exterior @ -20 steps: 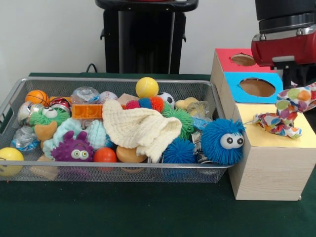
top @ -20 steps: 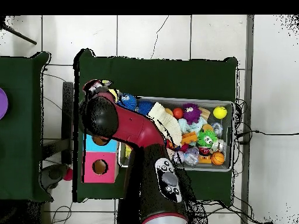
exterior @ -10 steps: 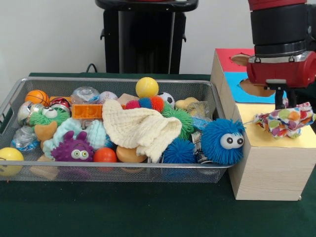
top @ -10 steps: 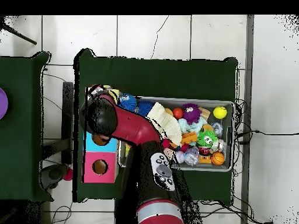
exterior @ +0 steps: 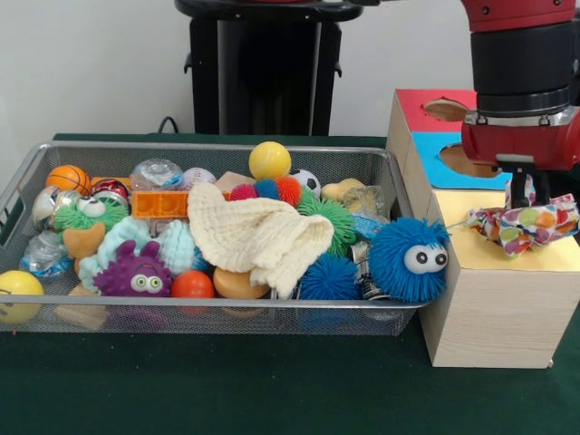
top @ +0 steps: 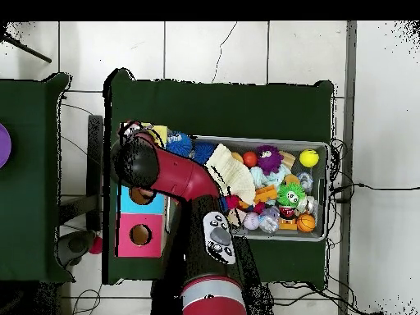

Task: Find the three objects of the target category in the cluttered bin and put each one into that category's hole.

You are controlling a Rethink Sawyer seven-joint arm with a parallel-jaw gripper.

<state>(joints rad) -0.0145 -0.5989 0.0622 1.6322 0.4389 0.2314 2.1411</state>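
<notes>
A multicoloured spotted cloth [exterior: 531, 224] lies bunched on the yellow top [exterior: 480, 252] of the wooden sorting box. My gripper [exterior: 526, 199] comes down at a slight tilt onto it and is shut on the cloth's upper folds. The yellow section's hole is hidden under the cloth. In the overhead view the arm's wrist [top: 136, 161] covers the gripper, and only a bit of the spotted cloth [top: 130, 129] shows beside it. A cream knitted cloth [exterior: 258, 236] is draped over the toys in the wire bin [exterior: 208, 149].
Behind the yellow section are a blue one with an open hole [exterior: 455, 161] and a red one with an open hole [exterior: 446, 110]. A blue fuzzy ball with eyes [exterior: 409, 258] bulges over the bin's right end, close to the box. Balls and spiky toys fill the bin.
The gripper carried the spotted cloth down onto the yellow top. The arm then shifted slightly right, and the cloth now sits lower and more bunched.
</notes>
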